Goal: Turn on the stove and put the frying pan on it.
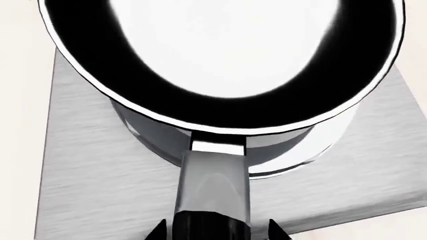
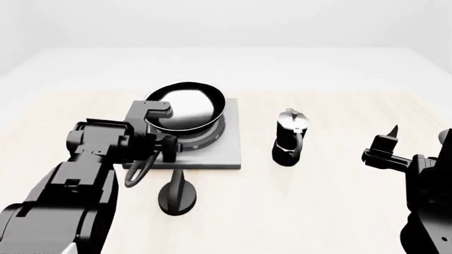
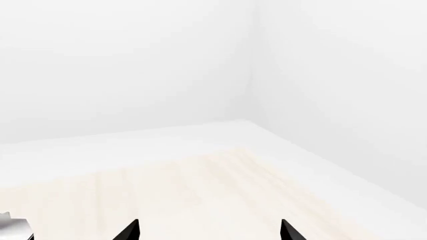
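Note:
The frying pan (image 2: 185, 107), black with a pale glossy inside, sits on the round burner of the grey stove plate (image 2: 230, 147). In the left wrist view the pan (image 1: 227, 50) fills the upper part over the plate (image 1: 87, 170). Its grey handle (image 1: 213, 180) runs back between my left gripper's (image 1: 217, 231) fingertips, with a small gap on each side. That gripper (image 2: 164, 149) is open astride the handle. The black knob (image 2: 177, 194) stands on the table in front of the plate. My right gripper (image 2: 418, 135) is open and empty at the far right; it also shows in the right wrist view (image 3: 208, 232).
A black-and-silver moka pot (image 2: 289, 137) stands to the right of the stove plate, between it and my right arm. The pale wooden table (image 2: 318, 211) reaches back to a white wall. A sliver of the pot (image 3: 13, 227) shows in the right wrist view.

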You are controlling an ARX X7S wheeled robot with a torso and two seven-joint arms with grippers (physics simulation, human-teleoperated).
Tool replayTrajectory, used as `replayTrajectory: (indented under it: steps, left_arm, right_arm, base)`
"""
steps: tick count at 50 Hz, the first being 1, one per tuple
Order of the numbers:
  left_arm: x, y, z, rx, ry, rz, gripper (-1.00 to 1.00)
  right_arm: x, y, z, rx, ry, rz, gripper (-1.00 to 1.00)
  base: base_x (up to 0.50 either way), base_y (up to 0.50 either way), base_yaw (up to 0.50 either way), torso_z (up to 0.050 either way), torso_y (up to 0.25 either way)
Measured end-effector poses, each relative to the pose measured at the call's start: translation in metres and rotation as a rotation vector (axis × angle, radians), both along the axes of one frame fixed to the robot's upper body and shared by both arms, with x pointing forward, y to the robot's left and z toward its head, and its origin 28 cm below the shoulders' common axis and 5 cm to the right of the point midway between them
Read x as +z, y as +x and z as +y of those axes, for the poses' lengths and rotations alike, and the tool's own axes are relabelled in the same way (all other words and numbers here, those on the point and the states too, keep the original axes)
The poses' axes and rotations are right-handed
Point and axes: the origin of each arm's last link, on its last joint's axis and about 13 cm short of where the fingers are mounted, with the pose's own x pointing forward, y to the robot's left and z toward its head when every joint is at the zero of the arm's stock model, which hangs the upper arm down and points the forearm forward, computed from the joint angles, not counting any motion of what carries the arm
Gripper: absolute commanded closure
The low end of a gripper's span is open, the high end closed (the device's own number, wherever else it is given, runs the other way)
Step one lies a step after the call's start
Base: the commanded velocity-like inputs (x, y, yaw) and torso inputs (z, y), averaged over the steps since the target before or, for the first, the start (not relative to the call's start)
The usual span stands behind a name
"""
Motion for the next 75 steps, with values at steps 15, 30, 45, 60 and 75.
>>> replayTrajectory:
  steps: [15,30,45,60,75]
  left_arm:
    - [0.021,0.004,-0.002,-0.031,-0.043,-0.007,-1.0]
    - [0.132,-0.014,0.01,-0.138,-0.011,-0.121,-1.0]
    - [0.195,-0.054,0.004,-0.261,-0.047,-0.279,-1.0]
    - [0.141,-0.084,-0.03,-0.588,-0.1,-0.738,-1.0]
    - [0.136,-0.114,-0.056,-0.895,0.04,-0.987,-1.0]
  right_arm:
    - [0.001,0.0,0.0,0.0,-0.001,-0.001,-1.0]
    - [0.002,0.001,0.002,0.001,-0.005,0.002,-1.0]
    - [0.009,0.005,0.005,0.01,-0.017,0.0,-1.0]
    - [0.03,0.018,0.025,0.195,-0.087,-0.112,-1.0]
    - [0.045,0.013,0.049,0.48,-0.186,-0.303,-1.0]
  base:
    - [0.0,0.0,0.0,0.0,0.0]
    - [0.0,0.0,0.0,0.0,0.0]
    - [0.0,0.0,0.0,0.0,0.0]
    - [0.0,0.0,0.0,0.0,0.0]
    - [0.0,0.0,0.0,0.0,0.0]
